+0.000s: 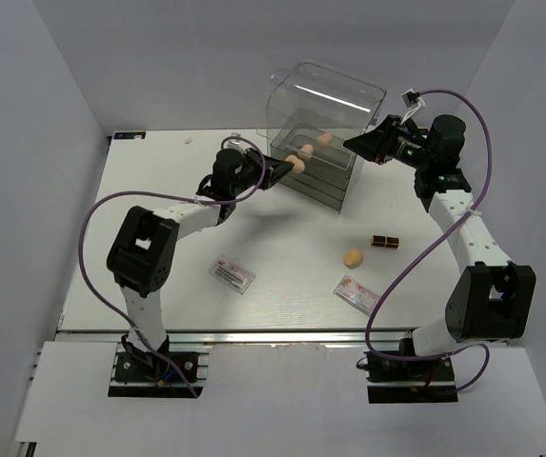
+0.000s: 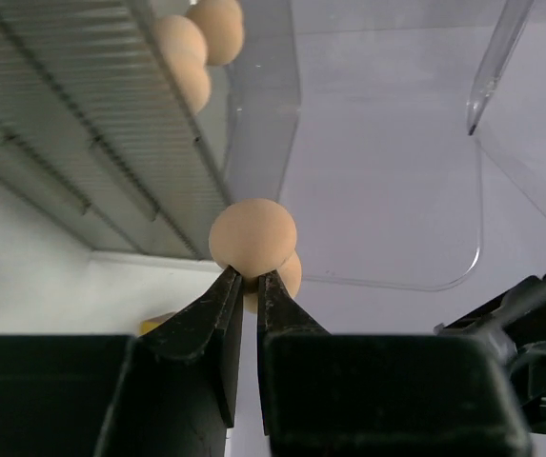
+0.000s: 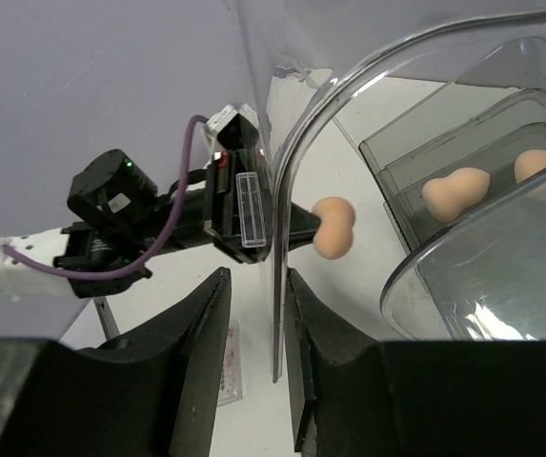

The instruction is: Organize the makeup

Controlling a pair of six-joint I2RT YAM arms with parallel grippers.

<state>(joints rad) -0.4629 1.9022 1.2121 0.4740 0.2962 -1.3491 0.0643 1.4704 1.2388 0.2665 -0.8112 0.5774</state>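
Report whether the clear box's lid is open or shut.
Open: the lid stands raised above the box, its edge within the right pincer.

White matte tabletop (image 1: 282,286) boxed in on three sides by plain panels in a pale greyish-lavender: left wall (image 1: 25,143), back wall (image 1: 206,57), right wall (image 1: 539,114). From the top camera they all seem to lean outward. A silver aluminium rail (image 1: 273,336) runs along the near edge of the tabletop, with a white board (image 1: 282,400) in front of it. Light is soft and even, just faint blurry shadows. There's a tiny white speck (image 1: 188,141) near the back left corner, can't tell what it is.
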